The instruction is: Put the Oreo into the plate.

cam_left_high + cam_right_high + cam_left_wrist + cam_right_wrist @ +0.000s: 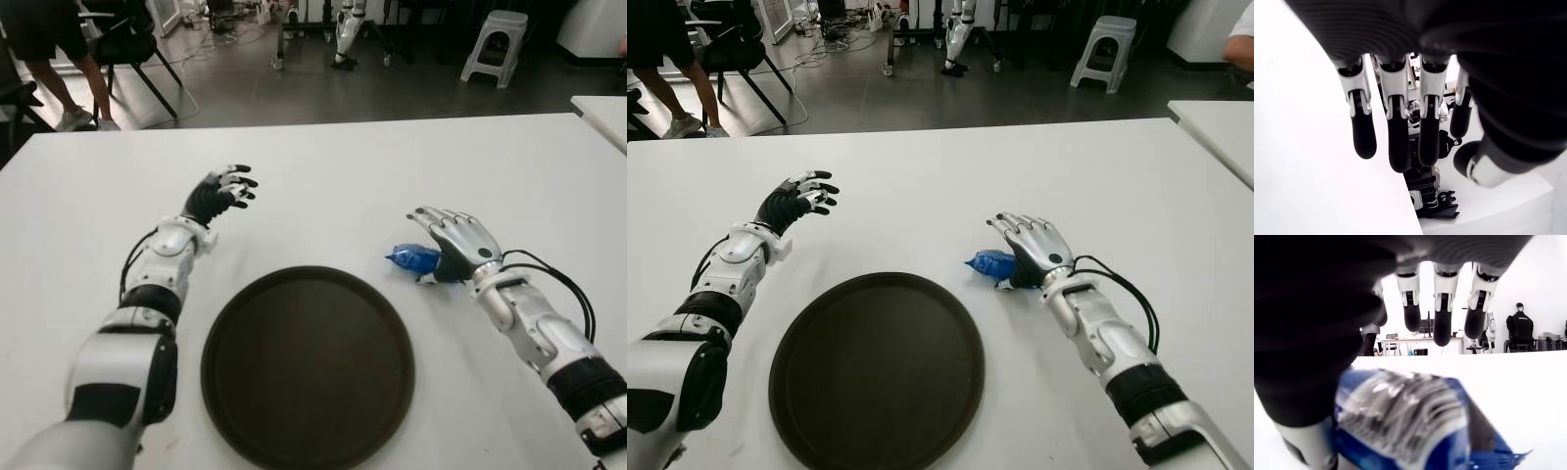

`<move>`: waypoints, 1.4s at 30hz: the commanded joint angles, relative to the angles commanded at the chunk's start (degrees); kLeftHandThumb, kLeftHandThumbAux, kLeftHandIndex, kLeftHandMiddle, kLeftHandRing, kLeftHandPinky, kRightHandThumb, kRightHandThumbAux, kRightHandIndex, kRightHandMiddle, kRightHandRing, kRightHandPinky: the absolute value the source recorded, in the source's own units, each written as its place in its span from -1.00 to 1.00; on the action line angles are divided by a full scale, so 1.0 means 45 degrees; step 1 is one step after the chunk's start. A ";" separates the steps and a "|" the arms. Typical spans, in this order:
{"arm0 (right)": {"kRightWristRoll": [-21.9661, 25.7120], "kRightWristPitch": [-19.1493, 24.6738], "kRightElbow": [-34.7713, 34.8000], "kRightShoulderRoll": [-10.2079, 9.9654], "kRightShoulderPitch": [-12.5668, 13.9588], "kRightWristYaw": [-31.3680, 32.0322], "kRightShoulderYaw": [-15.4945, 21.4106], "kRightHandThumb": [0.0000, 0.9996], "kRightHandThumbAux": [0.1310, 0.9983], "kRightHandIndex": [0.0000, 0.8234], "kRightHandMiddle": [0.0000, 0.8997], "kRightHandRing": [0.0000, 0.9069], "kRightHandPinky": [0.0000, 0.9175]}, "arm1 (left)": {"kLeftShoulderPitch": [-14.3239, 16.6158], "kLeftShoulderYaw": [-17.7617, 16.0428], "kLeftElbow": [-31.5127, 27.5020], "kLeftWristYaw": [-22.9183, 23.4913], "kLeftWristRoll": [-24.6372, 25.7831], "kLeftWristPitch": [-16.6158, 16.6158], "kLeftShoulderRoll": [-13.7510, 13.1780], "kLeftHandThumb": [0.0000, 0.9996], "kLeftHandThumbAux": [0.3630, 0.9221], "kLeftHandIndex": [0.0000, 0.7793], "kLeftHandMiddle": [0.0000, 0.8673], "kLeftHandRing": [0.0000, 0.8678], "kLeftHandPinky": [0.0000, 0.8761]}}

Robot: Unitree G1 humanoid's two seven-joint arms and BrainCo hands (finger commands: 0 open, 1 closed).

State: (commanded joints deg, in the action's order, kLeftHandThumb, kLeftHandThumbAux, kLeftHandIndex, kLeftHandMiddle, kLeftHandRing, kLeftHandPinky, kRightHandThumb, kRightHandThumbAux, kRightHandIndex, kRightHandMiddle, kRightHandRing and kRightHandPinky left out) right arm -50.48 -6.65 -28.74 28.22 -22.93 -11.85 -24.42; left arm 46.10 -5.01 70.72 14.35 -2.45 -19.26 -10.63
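White laminate is covering the one desk [323,166] we are looking down at, and it is carrying everything below. One round dark brown plate [307,364] is sitting near our edge of the desk, between our two arms, with nothing lying in it. Our left hand [217,194] is showing beyond the plate and to its left, well apart from it; its four fingers [1395,132] and thumb are hanging straight and loosely spread, gripping nothing. Our right hand [1034,247] is lying palm down to the right of the plate, just past its far rim. We are seeing its fingers [1442,316] stretched out forward rather than curled, so they are not closing on anything, though the palm and thumb are lying right against the packet. One Oreo packet [413,258], blue and crinkled, is lying on the desk outside the plate, just beside its upper right rim, poking out from under the left side of our right hand. In the right wrist view the wrapper is filling the space beneath the palm.
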 joint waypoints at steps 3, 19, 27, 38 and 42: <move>-0.0040 -0.0093 -0.0167 0.0011 -0.0120 -0.0054 -0.0075 -1.00 0.55 -0.76 -0.68 -0.65 -0.60 | 0.0000 -0.0031 0.0004 0.0020 0.0036 0.0026 0.0014 -0.74 0.08 -0.42 -0.18 -0.16 -0.15; -0.0312 -0.0359 -0.1037 -0.0106 -0.0599 -0.0737 -0.0514 -1.00 0.61 -0.65 -0.61 -0.58 -0.53 | -0.0028 -0.0015 -0.0062 -0.0001 0.0011 -0.0037 0.0023 -0.76 0.09 -0.42 -0.19 -0.19 -0.19; -0.0076 -0.0050 -0.1030 -0.0251 -0.0587 -0.0452 -0.0475 -1.00 0.60 -0.71 -0.66 -0.64 -0.62 | -0.0011 -0.0020 -0.0033 -0.0007 0.0012 0.0015 0.0018 -0.75 0.09 -0.40 -0.17 -0.16 -0.15; 0.0083 0.0613 -0.0390 -0.0149 -0.0652 0.0810 -0.0395 -1.00 0.65 -0.59 -0.58 -0.57 -0.53 | -0.0032 0.0039 -0.0052 -0.0066 -0.0058 -0.0072 0.0018 -0.77 0.09 -0.41 -0.18 -0.16 -0.14; 0.0098 0.1212 0.0271 0.0009 -0.0665 0.2135 -0.0361 -1.00 0.66 -0.55 -0.54 -0.54 -0.51 | -0.0026 0.0054 -0.0061 -0.0088 -0.0074 -0.0074 0.0009 -0.77 0.09 -0.41 -0.18 -0.16 -0.14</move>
State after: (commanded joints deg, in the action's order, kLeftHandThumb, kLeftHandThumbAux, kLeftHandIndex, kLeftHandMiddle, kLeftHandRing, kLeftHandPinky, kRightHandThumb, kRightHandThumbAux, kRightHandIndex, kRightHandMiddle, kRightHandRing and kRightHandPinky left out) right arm -50.05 -1.19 -27.52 28.27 -25.93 -2.25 -26.04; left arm 45.98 -4.76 70.44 13.96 -2.79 -19.59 -10.59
